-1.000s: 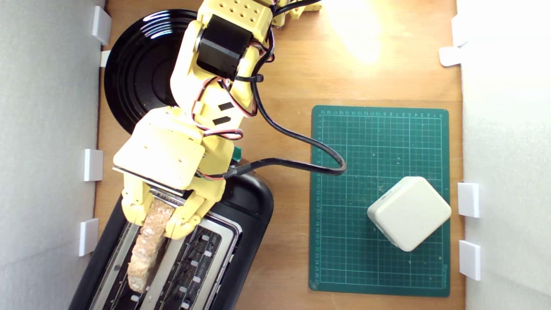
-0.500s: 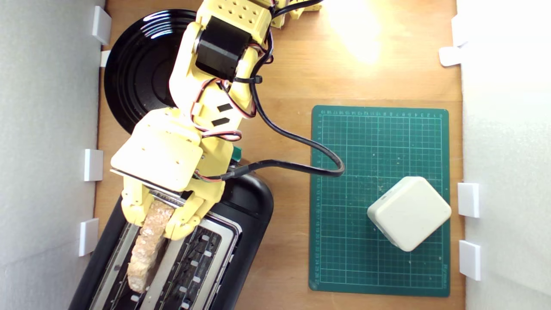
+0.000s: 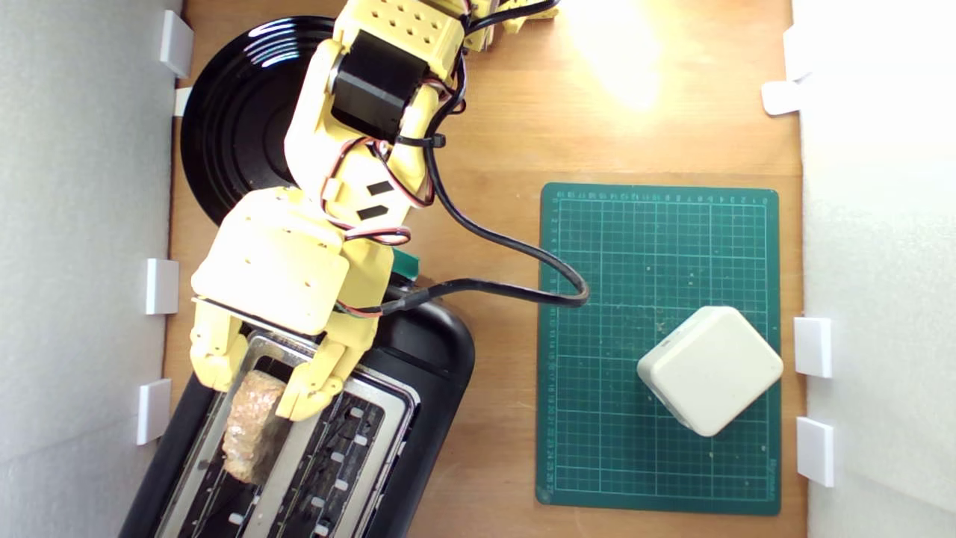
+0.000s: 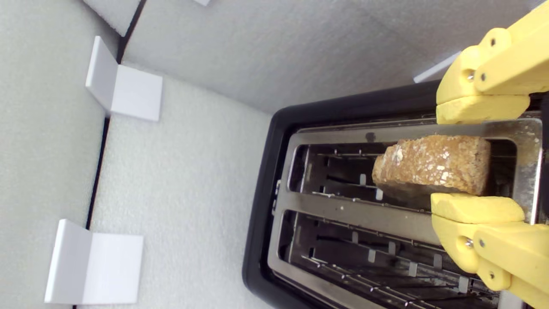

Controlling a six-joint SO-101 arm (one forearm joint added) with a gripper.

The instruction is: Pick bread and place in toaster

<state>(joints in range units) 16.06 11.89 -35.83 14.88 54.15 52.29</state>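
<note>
Bread (image 3: 252,427) sits crust-up in the toaster (image 3: 429,351) slot, long axis along it, gripper (image 3: 258,382) jaws spread wide, clear of it.

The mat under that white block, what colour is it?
The mat is dark green with a pale grid, clearest in the exterior view.

Tool (image 3: 258,381) spread, fingers (image 4: 476,208) apart.

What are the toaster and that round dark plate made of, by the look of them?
The toaster looks like matte black plastic, with a top plate of shiny metal that mirrors the light. The round plate is glossy black with bright ring-shaped glints; glazed ceramic or plastic, I cannot tell which.
</note>
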